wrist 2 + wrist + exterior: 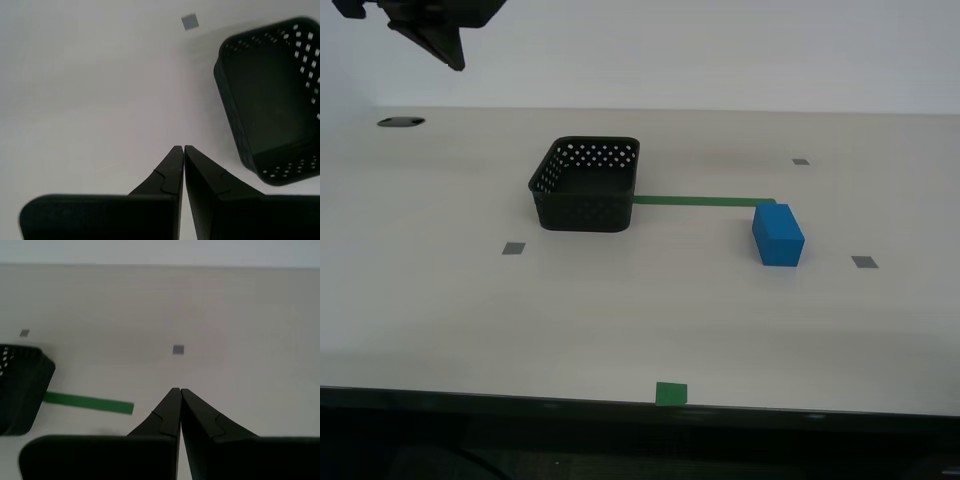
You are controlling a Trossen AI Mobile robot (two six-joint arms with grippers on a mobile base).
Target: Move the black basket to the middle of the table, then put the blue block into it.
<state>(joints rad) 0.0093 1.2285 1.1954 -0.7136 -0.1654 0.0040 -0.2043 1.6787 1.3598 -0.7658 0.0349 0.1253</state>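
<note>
Both jaw sets closed, nothing held. Black basket (272, 100) sits off to one side of my second gripper (180, 150), apart. My first gripper (176, 391) over bare table (225, 315); blue block (778, 236) outside both wrist views.

Both of my grippers closed, neither holding anything.

My first gripper (179, 390) has its jaws pressed together at the tips, with nothing between them. My second gripper (180, 148) shows the same state: jaws together, tips meeting, nothing held. In the exterior view, part of an arm (425, 25) shows in the upper corner on that view's left, raised clear of the surface.
</note>
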